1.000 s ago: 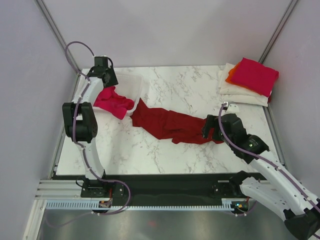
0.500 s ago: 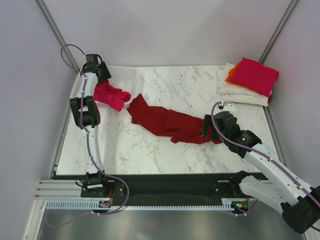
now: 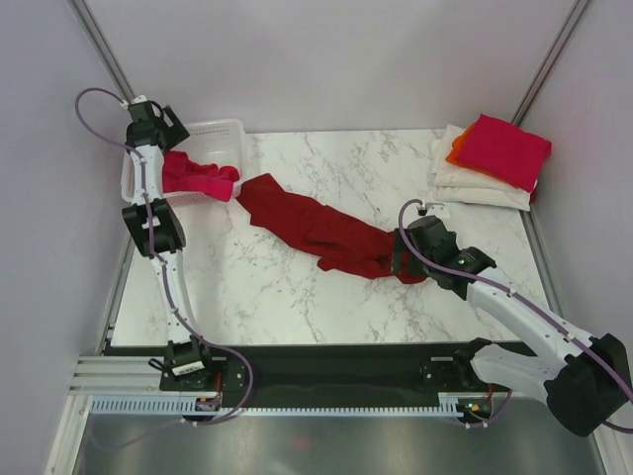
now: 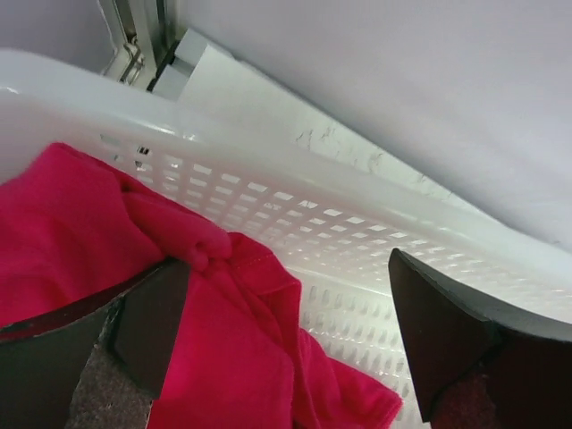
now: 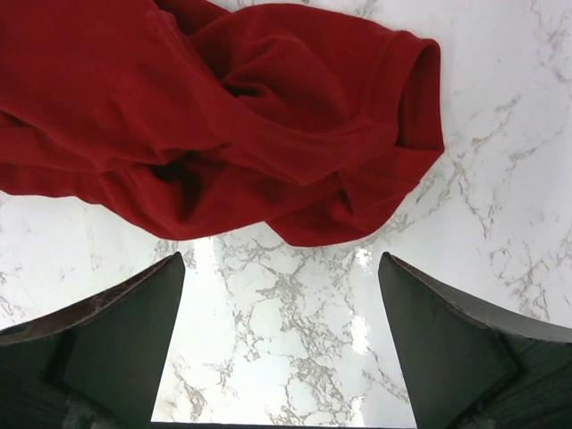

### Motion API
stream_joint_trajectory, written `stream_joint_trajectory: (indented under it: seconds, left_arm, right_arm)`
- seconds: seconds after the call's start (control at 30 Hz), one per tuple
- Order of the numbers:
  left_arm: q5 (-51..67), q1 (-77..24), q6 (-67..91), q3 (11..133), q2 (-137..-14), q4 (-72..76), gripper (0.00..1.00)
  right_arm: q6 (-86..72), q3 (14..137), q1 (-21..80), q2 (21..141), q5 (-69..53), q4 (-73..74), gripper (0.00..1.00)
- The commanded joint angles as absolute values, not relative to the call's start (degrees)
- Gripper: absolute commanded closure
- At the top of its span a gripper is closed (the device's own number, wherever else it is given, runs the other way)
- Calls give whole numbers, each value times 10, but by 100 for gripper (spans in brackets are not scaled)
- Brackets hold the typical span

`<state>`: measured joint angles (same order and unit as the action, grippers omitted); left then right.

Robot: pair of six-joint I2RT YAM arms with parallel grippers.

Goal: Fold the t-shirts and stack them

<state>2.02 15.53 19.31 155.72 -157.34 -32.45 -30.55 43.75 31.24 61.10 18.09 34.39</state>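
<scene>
A dark red t-shirt (image 3: pixel 326 230) lies crumpled in a long strip across the middle of the table; it also shows in the right wrist view (image 5: pixel 223 116). My right gripper (image 3: pixel 401 255) is open and empty, its tip (image 5: pixel 281 259) just short of the shirt's near right end. A bright pink t-shirt (image 3: pixel 193 178) lies in the white mesh basket (image 3: pixel 213 134), which stands upright at the far left. My left gripper (image 3: pixel 158 134) is open inside the basket (image 4: pixel 375 232), the pink shirt (image 4: pixel 223 340) bunched against its left finger (image 4: pixel 147 322).
A folded stack stands at the back right corner: cream shirts (image 3: pixel 475 183) below, an orange one (image 3: pixel 457 153), a pink one (image 3: pixel 501 148) on top. Grey walls close in on both sides. The left arm reaches along the table's left edge.
My left gripper moved back and left; the basket and pink shirt shifted left with it. The dark red shirt slid left. My right gripper moved down a little.
</scene>
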Motion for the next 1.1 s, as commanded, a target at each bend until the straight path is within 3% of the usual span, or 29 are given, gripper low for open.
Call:
stream_joint_trajectory:
  seconds: [0.0, 0.23, 0.5, 0.63, 0.77, 1.07]
  left_arm:
    - [55, 136, 218, 1594, -1496, -300, 0]
    - [73, 67, 195, 1527, -1352, -312, 0]
    - [74, -41, 201, 1171, -1156, -312, 2]
    - [71, -108, 158, 1107, -1163, -313, 2]
    - [62, -119, 157, 1087, -1199, -315, 2]
    - [16, -117, 102, 1117, -1264, -320, 2]
  right_arm:
    - [-299, 457, 313, 617, 169, 301, 2]
    - [-302, 464, 314, 622, 121, 271, 2]
    - [-323, 426, 326, 580, 93, 253, 2]
    - [-320, 381, 327, 564, 45, 228, 2]
    - [-337, 314, 329, 601, -38, 88, 2]
    - [-367, 297, 328, 735, -4, -90, 3]
